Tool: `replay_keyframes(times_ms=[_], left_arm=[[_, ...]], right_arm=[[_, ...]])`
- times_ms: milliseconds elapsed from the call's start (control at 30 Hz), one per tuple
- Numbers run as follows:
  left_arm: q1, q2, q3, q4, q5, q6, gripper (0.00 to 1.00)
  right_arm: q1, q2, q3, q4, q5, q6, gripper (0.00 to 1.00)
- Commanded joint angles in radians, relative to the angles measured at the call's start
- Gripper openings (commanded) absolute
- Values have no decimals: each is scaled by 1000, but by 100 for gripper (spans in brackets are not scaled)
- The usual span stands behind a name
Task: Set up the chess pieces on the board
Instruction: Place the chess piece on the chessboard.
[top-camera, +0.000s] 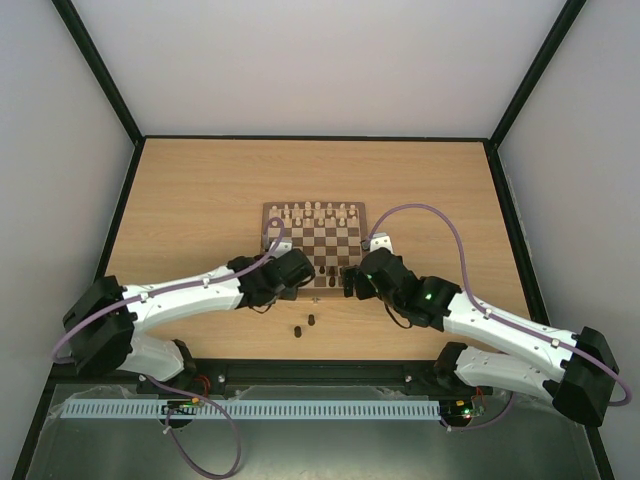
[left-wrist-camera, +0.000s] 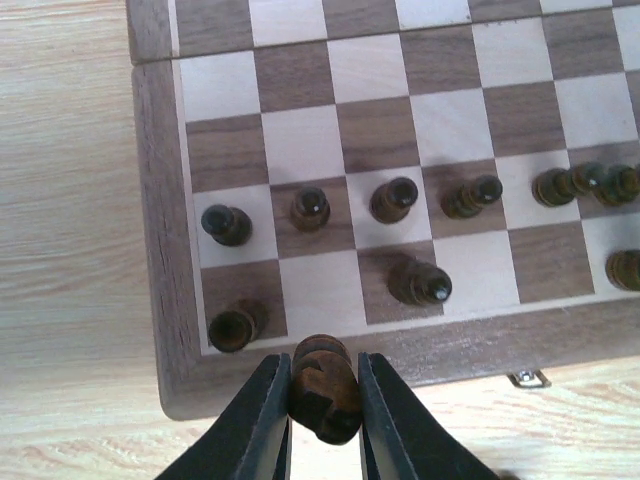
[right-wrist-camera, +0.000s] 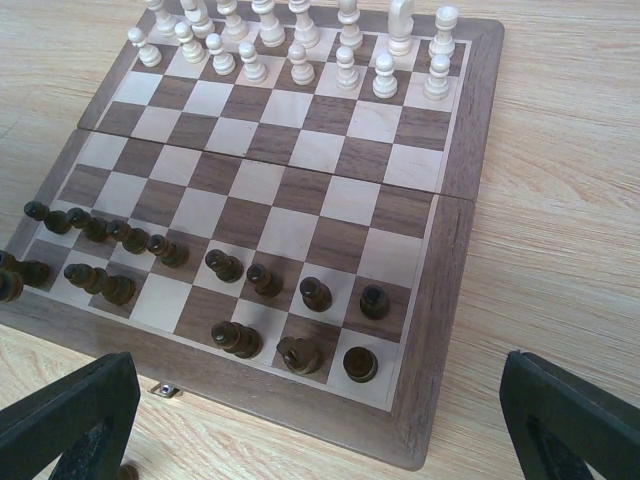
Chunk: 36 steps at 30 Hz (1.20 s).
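While the cream-white pieces (right-wrist-camera: 300, 65) stand in two rows at the far edge of the chessboard (right-wrist-camera: 455, 250), the dark side nearest the arms is only partly set. A row of dark pawns (right-wrist-camera: 265, 280) runs across the second rank, one to a square. The back rank behind them carries a handful of dark pieces with gaps between. In the left wrist view, the square beside the corner piece (left-wrist-camera: 235, 325) is bare. Two more loose dark pieces (top-camera: 298, 330) sit on the table (top-camera: 200, 200) just in front of the board, between the arms, not yet placed.

The left gripper (left-wrist-camera: 325, 410) is closed onto one dark piece (left-wrist-camera: 322, 380), pinched between both fingers above the board's near border, just short of that bare square. I cannot tell from its shape which piece it is. The right gripper (right-wrist-camera: 315, 400) is spread wide with nothing between its fingers, hovering at the board's near edge, toward the right.

Most of the work looks finished. What is left, I judge, is the held piece and the two on the table.
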Motion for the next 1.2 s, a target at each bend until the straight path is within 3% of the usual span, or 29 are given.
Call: replay_keyframes(times_ms=[0, 167, 1167], left_arm=[[32, 1, -2, 33, 17, 58, 18], [37, 2, -16, 107, 67, 96, 18], [76, 85, -67, 159, 38, 93, 22]], right_arm=[[-3, -7, -11, 4, 17, 7, 99], [-2, -5, -11, 7, 16, 7, 99], [-2, 23, -10, 10, 3, 7, 99]])
